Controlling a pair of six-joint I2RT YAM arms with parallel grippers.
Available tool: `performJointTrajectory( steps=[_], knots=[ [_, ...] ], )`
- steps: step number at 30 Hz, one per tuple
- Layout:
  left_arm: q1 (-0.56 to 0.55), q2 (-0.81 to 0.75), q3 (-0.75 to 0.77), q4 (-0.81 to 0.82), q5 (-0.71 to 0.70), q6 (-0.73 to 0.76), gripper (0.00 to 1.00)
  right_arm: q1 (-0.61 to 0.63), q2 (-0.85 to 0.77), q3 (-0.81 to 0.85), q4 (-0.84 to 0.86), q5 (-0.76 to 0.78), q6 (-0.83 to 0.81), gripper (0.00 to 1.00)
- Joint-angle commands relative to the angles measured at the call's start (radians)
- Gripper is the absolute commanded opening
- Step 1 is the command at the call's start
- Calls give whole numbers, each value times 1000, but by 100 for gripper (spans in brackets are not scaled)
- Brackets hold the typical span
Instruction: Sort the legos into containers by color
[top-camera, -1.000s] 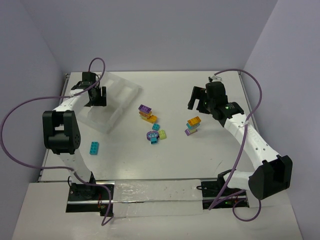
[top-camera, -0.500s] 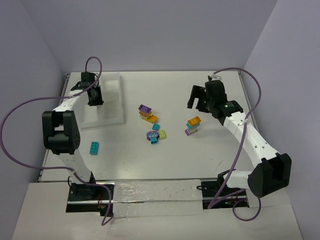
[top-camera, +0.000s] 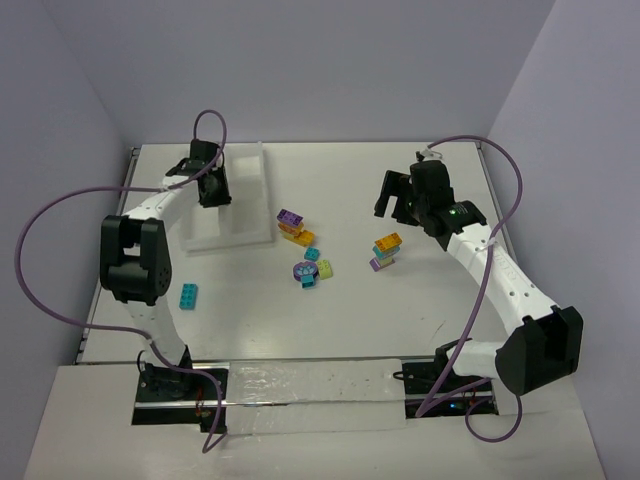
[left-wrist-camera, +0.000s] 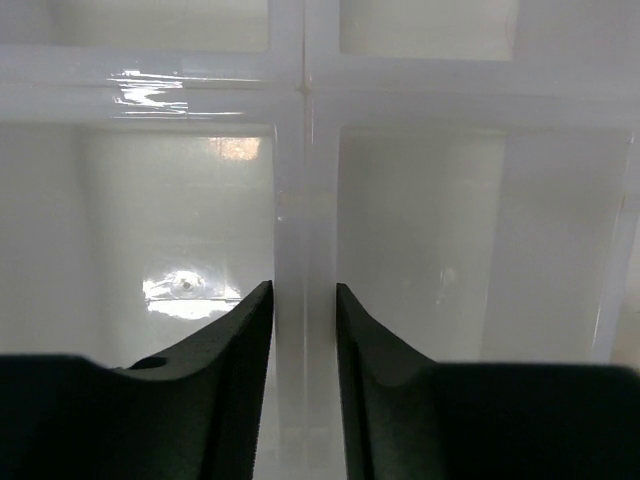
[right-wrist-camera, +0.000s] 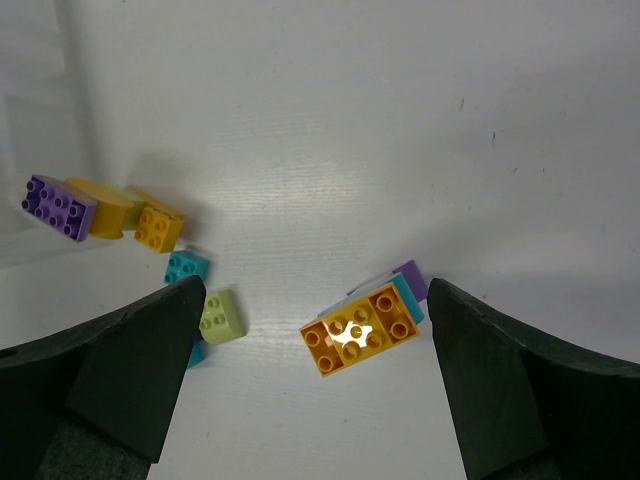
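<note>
I am looking at a white bench (top-camera: 420, 310) boxed in by pale lilac walls (top-camera: 300, 70), with purple cables (top-camera: 60, 210) looping off both arms. The white tray (top-camera: 250, 205) sits at the far left of the bench, and the left tool (top-camera: 213, 190) is pinched narrow on its middle rib (left-wrist-camera: 305, 200). The right tool (top-camera: 395, 205) stands wide and holds nothing, hanging just beyond an orange-topped stack (top-camera: 386, 250). Mid-bench lie a purple and orange clump (top-camera: 294, 227) and a teal, purple and green clump (top-camera: 311, 269). A lone teal brick (top-camera: 188, 295) lies near the left arm. That arm covers part of the tray from above, and the left wrist view shows only milky plastic, but I see no brick in any compartment.
</note>
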Motion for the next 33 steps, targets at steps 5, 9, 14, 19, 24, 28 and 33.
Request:
performJointTrajectory(
  steps=[5, 9, 14, 19, 24, 28, 33],
  knots=[
    [-22, -20, 103, -9, -59, -108, 95, 1, -33, 9, 4, 16, -1, 100],
    [-30, -129, 81, -56, -95, -115, 96, 1, -44, 4, -1, 15, -4, 100],
    [-29, -345, -134, -160, -237, -195, 94, 3, -64, -12, 1, 17, 1, 100],
    [-23, -578, -380, -223, -321, -469, 97, 1, -62, -10, 4, 3, 0, 100],
    [-1, -677, -549, -265, -311, -611, 99, 1, -60, -7, 13, -2, -1, 100],
    [-1, -682, -614, -293, -317, -700, 99, 2, -52, -6, 17, -18, -4, 100],
    [22, -645, -685, -262, -337, -732, 99, 1, -49, -3, 17, -34, 2, 100]
  ],
)
